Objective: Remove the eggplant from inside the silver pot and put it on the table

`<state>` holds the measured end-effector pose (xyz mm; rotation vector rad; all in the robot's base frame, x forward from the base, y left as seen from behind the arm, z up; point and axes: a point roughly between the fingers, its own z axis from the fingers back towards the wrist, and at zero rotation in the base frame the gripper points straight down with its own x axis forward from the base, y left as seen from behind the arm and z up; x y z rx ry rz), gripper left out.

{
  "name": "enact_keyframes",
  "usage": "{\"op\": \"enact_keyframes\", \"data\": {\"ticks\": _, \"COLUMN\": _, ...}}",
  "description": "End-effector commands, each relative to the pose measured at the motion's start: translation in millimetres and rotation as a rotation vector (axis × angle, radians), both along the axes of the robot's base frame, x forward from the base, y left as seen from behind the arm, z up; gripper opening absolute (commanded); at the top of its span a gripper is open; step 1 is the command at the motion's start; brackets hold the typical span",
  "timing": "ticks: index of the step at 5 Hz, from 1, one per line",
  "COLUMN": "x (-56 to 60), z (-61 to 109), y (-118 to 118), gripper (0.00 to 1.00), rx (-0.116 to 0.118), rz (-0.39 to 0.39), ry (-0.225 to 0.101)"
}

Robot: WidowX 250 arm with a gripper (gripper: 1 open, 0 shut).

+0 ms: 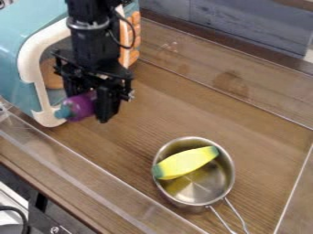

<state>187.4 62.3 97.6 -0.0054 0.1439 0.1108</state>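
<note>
My fingers [93, 102] pointed straight down, pinching the eggplant [79, 107] between them — it hung above the bench [208, 101], just in front of the toy microwave [37, 55], well apart from the silver pot [196, 174] where only a yellow toy [186, 163] lay. Its long axis lay roughly sideways — the fingers hid only part of it, the green stem still in view.

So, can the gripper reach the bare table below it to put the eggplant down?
Probably yes. The gripper holds the eggplant over bare table, beside the toy microwave; the silver pot stands well aside.
</note>
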Motion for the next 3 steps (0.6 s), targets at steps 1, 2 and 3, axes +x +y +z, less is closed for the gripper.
{"op": "enact_keyframes", "data": {"ticks": 1, "x": 2.9, "z": -7.0, "y": 6, "gripper": 0.00, "rx": 0.008, "rz": 0.011, "ry": -0.033}}
{"op": "enact_keyframes", "data": {"ticks": 2, "x": 3.9, "z": -20.2, "y": 8, "gripper": 0.00, "rx": -0.001, "rz": 0.008, "ry": -0.045}}
{"op": "enact_keyframes", "data": {"ticks": 3, "x": 5.1, "z": -29.9, "y": 9, "gripper": 0.00, "rx": -0.013, "rz": 0.006, "ry": -0.049}}
